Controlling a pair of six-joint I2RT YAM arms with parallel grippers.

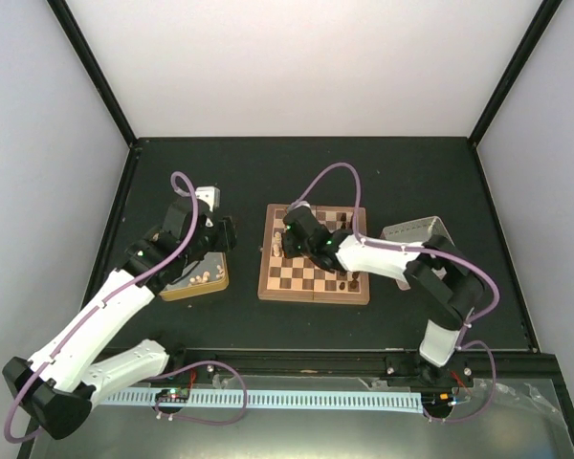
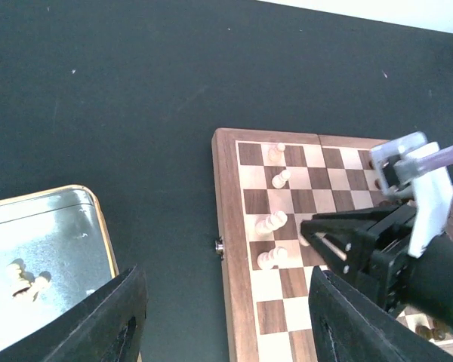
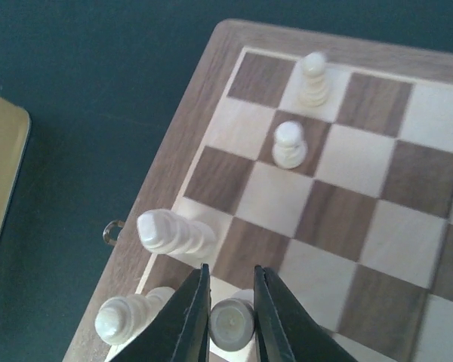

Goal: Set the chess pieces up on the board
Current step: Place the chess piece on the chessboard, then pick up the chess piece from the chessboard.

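Gripping a pale cream wooden chess piece (image 3: 232, 323) by its top, the right gripper (image 3: 231, 280) has its black fingers (image 3: 192, 317) closed on it, low over the left edge of the square wooden chessboard (image 1: 297, 297); judged as a placing step; piece held upright so it can stand on its square when let go; other cream pieces (image 3: 291, 145) sit just beside it along the board's left files, so clearance is tight and a bump could knock one down; some look tilted, cannot tell for sure.

left gripper (image 2: 226, 332) hangs at the right edge of the gold-tan rectangular tin (image 2: 45, 234), fingers spread apart with nothing between them; probably readying for the next pick, since a few loose cream pieces (image 2: 26, 277) lie in the tin; the arms work apart, one at the tin and one at the board, so they don't cross.

a few dark brown pieces (image 1: 348, 280) stand at the board's near right; most squares are bare, so setup looks far from done.

silver-grey tray (image 1: 411, 229) lies right of the board, partly behind the right arm.

matte black tabletop (image 1: 220, 172), flat and plain; white walls (image 1: 306, 67) around it with black posts (image 1: 91, 67) at the corners.
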